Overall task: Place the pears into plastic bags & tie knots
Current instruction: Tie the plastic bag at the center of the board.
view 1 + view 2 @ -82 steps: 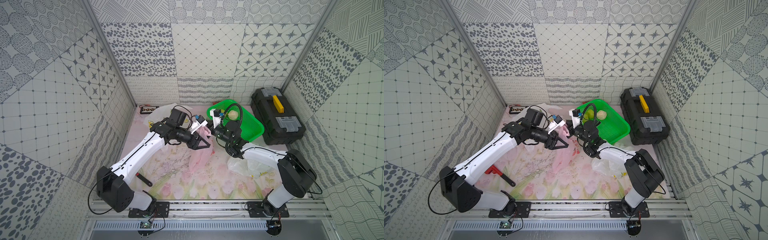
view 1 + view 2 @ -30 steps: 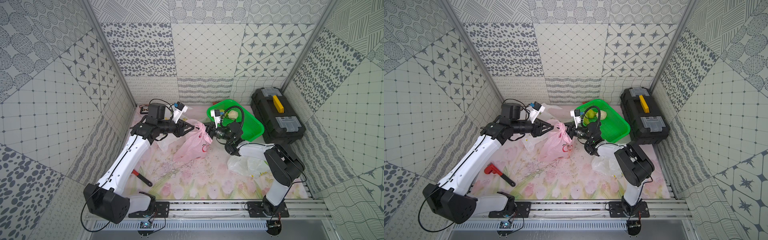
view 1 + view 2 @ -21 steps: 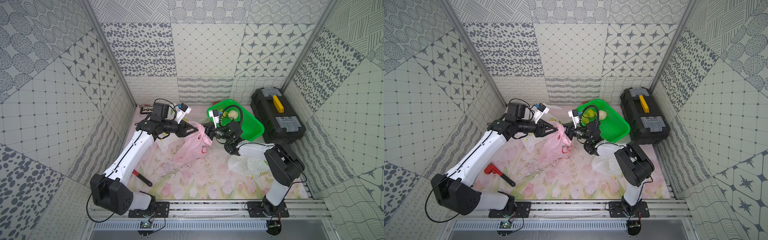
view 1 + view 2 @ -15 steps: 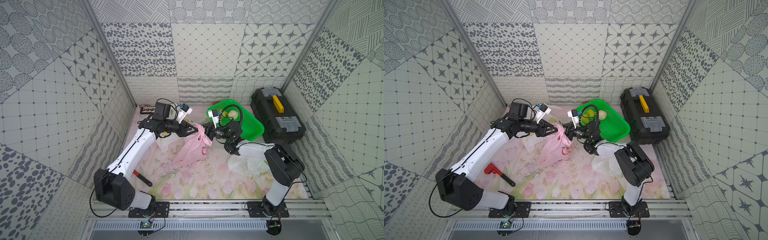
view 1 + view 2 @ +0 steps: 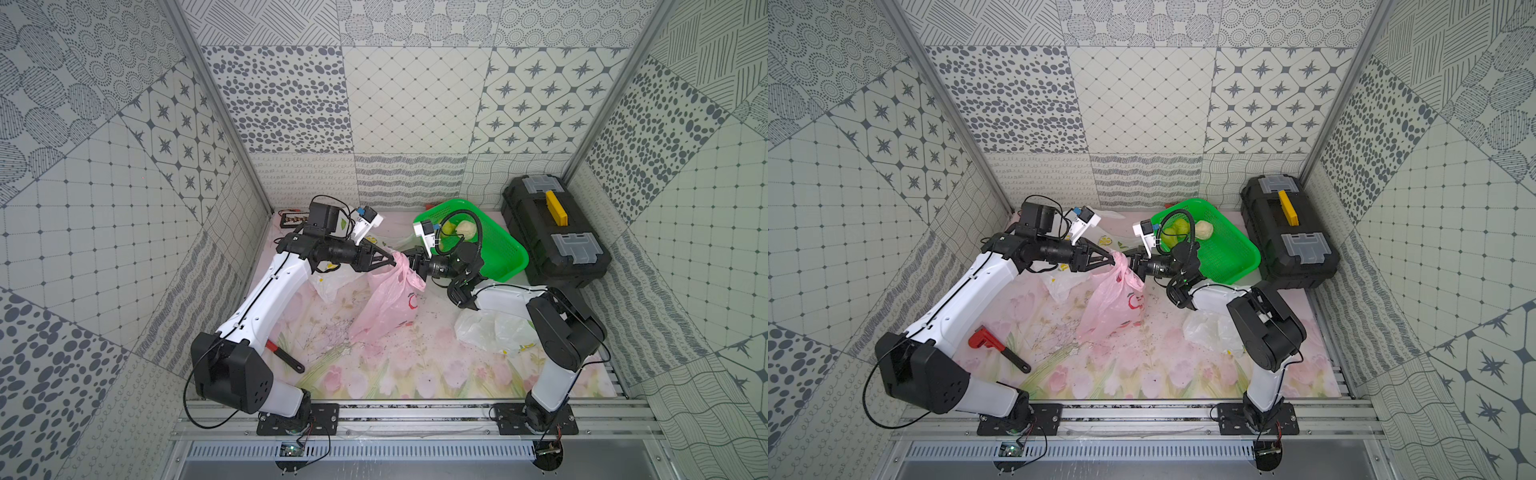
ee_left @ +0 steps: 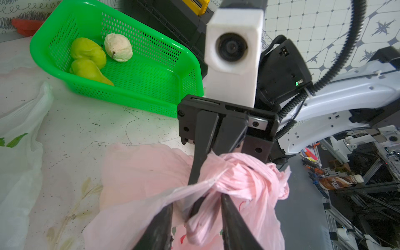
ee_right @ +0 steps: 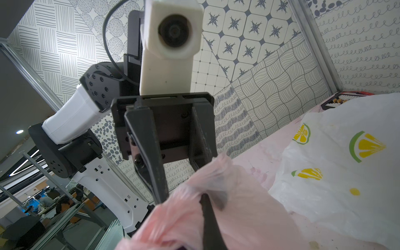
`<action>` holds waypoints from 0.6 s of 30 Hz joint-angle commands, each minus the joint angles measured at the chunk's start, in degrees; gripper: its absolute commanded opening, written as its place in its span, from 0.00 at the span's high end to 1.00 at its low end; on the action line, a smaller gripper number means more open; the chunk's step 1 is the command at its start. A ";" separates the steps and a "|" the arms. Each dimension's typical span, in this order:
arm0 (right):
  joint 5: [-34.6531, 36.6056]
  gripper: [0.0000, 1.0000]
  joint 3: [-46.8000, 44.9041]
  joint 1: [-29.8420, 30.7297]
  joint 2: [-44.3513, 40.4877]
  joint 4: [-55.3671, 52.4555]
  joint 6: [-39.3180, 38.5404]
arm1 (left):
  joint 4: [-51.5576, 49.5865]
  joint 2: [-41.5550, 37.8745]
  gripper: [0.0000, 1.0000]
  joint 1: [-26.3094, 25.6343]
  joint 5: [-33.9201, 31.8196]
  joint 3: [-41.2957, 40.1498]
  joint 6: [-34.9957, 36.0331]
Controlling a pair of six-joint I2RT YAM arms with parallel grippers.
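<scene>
**Knot-tying on the pink bag [image 5: 387,306]: points of risk.** The bag hangs below both sets of jaws with its base on the worktop [image 5: 374,374]. Its twisted handles are bunched into a knot [image 6: 244,179] where the two sets meet tip to tip.

- **Right jaws:** together, pinching the pink plastic.
- **Left jaws:** a little apart, with the bunch lying between them. Whether they bear on it cannot be told.

**Likely faults:**

- (a) The thin film may tear if the arms draw apart while a strand is snagged on one tip.
- (b) The slick plastic may slide out of the right jaws, letting the half-made knot loosen.
- (c) A right finger [image 6: 200,151] appears to reach into the left jaws' gap. If the left pair closes, it may clamp that finger rather than plastic.
- (d) A hard pull may tip the bag and spill its contents, which are not visible.

Two pears [image 6: 87,49] and a whitish round item lie in the green basket [image 6: 138,98], beyond the right jaws. A lemon-printed bag [image 7: 346,162] lies beneath and behind the left jaws.
</scene>
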 commanded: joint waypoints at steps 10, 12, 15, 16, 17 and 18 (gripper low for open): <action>-0.97 0.90 2.05 0.18 0.55 0.64 1.02 | -3.53 -0.09 1.00 0.75 6.03 0.48 3.17; -0.27 0.83 1.07 0.24 -0.15 0.06 1.07 | -3.55 -0.07 1.00 0.73 6.01 0.49 3.09; 1.56 0.71 -1.41 0.19 -2.75 -1.78 0.83 | -2.95 0.06 1.00 0.73 5.30 0.43 2.35; 2.37 0.63 -2.37 0.25 -3.85 -2.89 0.46 | -2.64 -0.02 1.00 0.76 4.49 0.41 1.81; 3.76 0.56 -3.73 0.17 -5.67 -5.44 -0.59 | -2.07 -0.11 1.00 0.89 2.96 0.34 0.86; 5.67 0.53 -5.07 0.10 -8.09 -9.79 -2.22 | -1.65 -0.28 1.00 1.05 1.43 0.40 -0.27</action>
